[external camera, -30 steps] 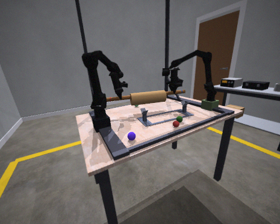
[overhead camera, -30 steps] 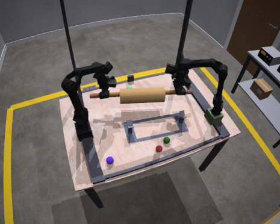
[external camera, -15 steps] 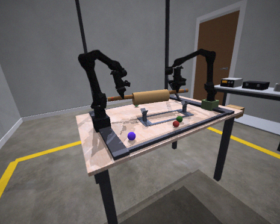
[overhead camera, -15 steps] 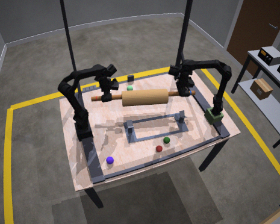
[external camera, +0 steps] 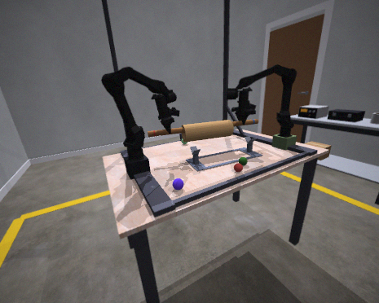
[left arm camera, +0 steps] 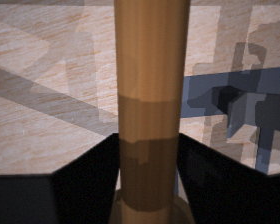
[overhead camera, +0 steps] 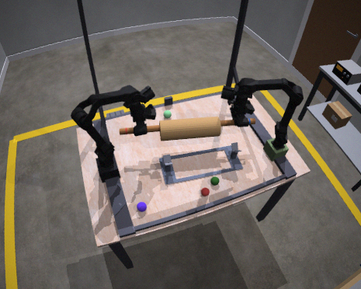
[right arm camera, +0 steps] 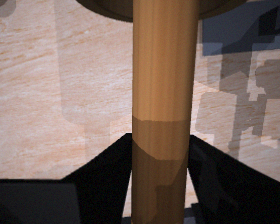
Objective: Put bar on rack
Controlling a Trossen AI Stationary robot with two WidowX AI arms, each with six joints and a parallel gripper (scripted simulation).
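The wooden bar (overhead camera: pixel 152 128) (external camera: pixel 176 130) (left arm camera: pixel 153 60) (right arm camera: pixel 163 75) is held roughly level above the table, behind the rack. The tan paper roll (overhead camera: pixel 190 129) (external camera: pixel 208 130) is around its middle, between the grippers. My left gripper (overhead camera: pixel 241 122) (external camera: pixel 244 121) (left arm camera: pixel 147 140) is shut on the bar near its red-marked end. My right gripper (overhead camera: pixel 140 130) (external camera: pixel 169 131) (right arm camera: pixel 158 140) is shut on the bar near its blue-marked end. The grey-blue rack (overhead camera: pixel 169 175) (external camera: pixel 196 165) (left arm camera: pixel 198 85) stands on the table, with both upright cradles empty.
A dark green ball (overhead camera: pixel 215 180) (external camera: pixel 243 161) and a red ball (overhead camera: pixel 205 192) (external camera: pixel 238 167) lie in front of the rack. A blue ball (overhead camera: pixel 141 207) (external camera: pixel 178 184) is at the front left. A light green ball (overhead camera: pixel 167 114) and a black block (overhead camera: pixel 168 101) are behind the bar.
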